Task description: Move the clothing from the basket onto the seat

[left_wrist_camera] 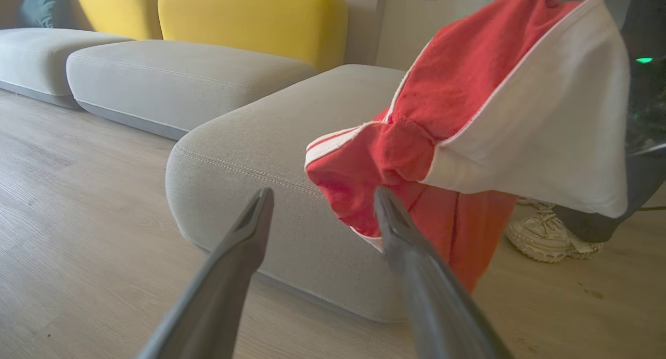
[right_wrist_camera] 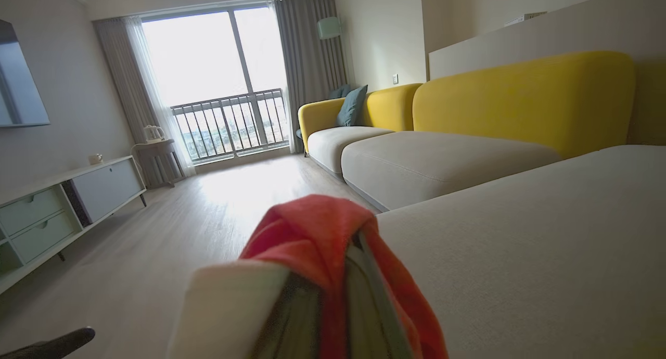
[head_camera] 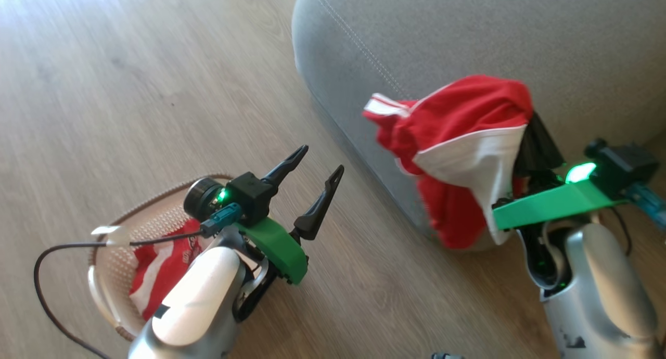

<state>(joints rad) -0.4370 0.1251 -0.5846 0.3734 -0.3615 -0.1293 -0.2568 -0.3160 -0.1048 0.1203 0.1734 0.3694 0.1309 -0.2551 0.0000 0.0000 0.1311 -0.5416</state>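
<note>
A red garment with white panels hangs from my right gripper, which is shut on it at the rounded edge of the grey seat. The cloth drapes over the fingers and hides their tips. In the left wrist view the same garment hangs just right of my left gripper. That gripper is open and holds nothing, raised over the floor beside the cream basket. A second red and white garment with lettering lies in the basket, partly hidden by my left forearm.
Wood floor runs between basket and seat. A black cable loops from the left wrist over the basket. A person in white sneakers stands by the seat's corner. Yellow-backed sofa sections extend beyond, with a low cabinet opposite.
</note>
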